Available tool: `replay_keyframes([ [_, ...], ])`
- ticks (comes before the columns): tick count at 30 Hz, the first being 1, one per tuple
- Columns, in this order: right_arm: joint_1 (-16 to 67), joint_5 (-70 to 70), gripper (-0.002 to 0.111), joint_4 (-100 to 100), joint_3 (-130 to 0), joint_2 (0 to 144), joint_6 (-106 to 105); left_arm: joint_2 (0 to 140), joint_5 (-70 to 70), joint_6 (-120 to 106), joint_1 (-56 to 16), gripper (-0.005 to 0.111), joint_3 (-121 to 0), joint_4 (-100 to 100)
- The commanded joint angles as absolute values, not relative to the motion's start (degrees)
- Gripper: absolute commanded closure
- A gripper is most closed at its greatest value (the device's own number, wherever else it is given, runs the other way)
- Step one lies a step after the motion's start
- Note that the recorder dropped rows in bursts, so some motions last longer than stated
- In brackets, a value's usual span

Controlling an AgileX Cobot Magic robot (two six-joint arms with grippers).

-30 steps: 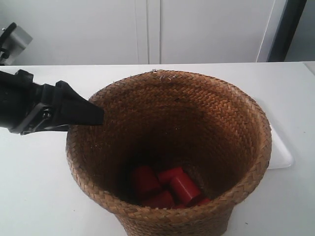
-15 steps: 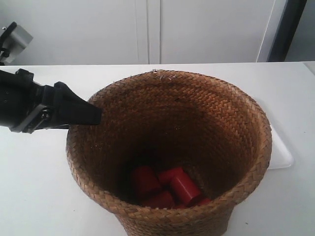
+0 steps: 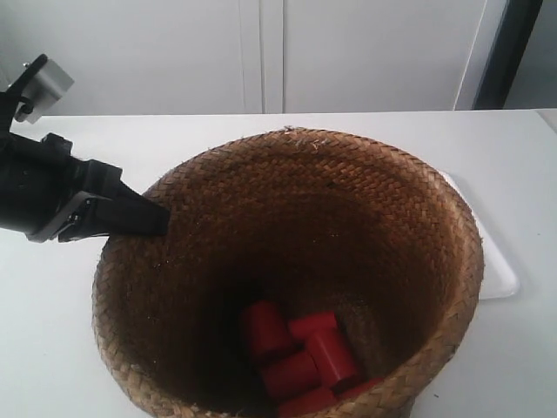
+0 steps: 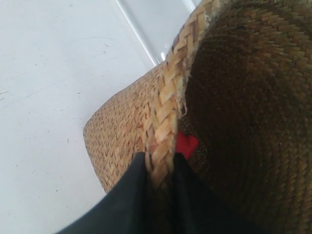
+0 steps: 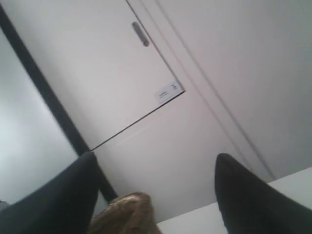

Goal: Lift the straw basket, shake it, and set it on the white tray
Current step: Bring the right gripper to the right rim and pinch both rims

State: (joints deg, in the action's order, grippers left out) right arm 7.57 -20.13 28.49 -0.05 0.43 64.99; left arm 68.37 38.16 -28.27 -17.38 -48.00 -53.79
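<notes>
The straw basket fills most of the exterior view, its braided rim tipped toward the camera. Several red cylinders lie in its dark bottom, and one red cylinder shows in the left wrist view. My left gripper is shut on the rim at the exterior view's left. In the left wrist view that gripper has one finger outside and one inside the basket. The white tray lies flat behind the basket, mostly hidden. My right gripper stands open, with a bit of the basket's rim between and below its fingers.
White tabletop runs all round the basket. White cabinet doors stand behind the table, with a dark upright post at the back right. The right wrist view faces a cabinet door.
The basket has come up toward the exterior camera and shifted left, looking larger. My left gripper moved with it, still on the rim. The red cylinders were carried along inside.
</notes>
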Motion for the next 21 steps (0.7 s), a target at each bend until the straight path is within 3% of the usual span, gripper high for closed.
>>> replay_keyframes([
  [1,7.6,-25.9,0.045,46.5,-3.4,5.7,84.8,68.4,39.9,-29.4,-17.5,0.106,-48.1,-53.9],
  [6,7.6,-30.7,0.04,70.6,-12.0,18.1,106.4,68.4,39.3,-29.8,-17.5,0.106,-48.1,-53.9],
  [13,7.6,-40.2,0.014,97.8,-24.3,36.8,120.6,68.4,37.6,-32.0,-17.5,0.106,-48.1,-57.2],
  [21,7.6,-42.8,0.024,99.9,-27.5,48.4,120.6,68.4,38.7,-34.7,-17.5,0.106,-48.1,-59.1],
])
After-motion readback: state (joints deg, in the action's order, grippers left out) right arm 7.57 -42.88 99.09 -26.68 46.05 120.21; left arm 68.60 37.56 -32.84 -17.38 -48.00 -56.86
